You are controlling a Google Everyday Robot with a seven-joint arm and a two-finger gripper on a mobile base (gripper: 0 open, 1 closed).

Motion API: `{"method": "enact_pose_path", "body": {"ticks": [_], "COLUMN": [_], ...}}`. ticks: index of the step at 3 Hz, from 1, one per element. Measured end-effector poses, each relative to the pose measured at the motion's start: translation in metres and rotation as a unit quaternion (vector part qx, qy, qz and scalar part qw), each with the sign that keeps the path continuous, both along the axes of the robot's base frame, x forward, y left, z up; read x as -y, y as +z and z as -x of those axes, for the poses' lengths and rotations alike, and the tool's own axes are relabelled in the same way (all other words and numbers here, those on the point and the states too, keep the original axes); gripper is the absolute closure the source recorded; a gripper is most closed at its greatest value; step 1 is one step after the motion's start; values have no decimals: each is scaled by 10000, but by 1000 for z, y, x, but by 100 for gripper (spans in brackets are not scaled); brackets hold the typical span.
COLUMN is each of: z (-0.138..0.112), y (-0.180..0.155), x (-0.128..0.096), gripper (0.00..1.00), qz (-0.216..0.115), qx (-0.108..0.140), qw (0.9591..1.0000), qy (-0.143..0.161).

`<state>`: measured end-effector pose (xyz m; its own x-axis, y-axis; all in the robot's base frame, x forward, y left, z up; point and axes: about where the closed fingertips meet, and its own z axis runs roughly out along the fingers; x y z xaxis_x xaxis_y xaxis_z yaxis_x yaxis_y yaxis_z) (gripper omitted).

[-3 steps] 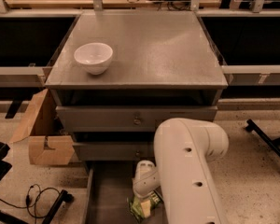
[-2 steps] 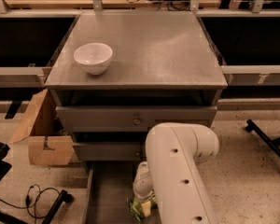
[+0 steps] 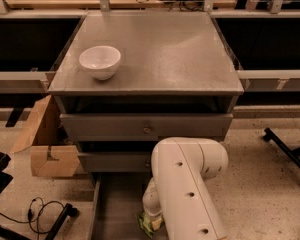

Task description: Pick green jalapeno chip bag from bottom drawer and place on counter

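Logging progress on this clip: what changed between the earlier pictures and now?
The bulky white robot arm shifted slightly leftward in the picture. The gripper stays low in the open grey-brown bottom drawer, over the glossy green jalapeno chip bag, which has not visibly moved or been lifted. The white bowl on the flat grey counter and the brown cardboard box stayed put.
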<state>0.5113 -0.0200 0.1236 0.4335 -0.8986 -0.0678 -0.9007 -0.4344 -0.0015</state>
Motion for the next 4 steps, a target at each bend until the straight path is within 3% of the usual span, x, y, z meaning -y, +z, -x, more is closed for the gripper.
{"method": "enact_pose_path", "body": {"ticks": [1, 2, 3, 4], "z": [0, -4, 12, 39], "y": [0, 23, 100, 168], "x": [0, -2, 21, 46], "gripper": [82, 100, 100, 100], "qz": [1, 13, 131, 210], "qx": [1, 129, 179, 48], "qw": [10000, 9999, 9996, 9994], "qy": [-4, 24, -157, -256]}}
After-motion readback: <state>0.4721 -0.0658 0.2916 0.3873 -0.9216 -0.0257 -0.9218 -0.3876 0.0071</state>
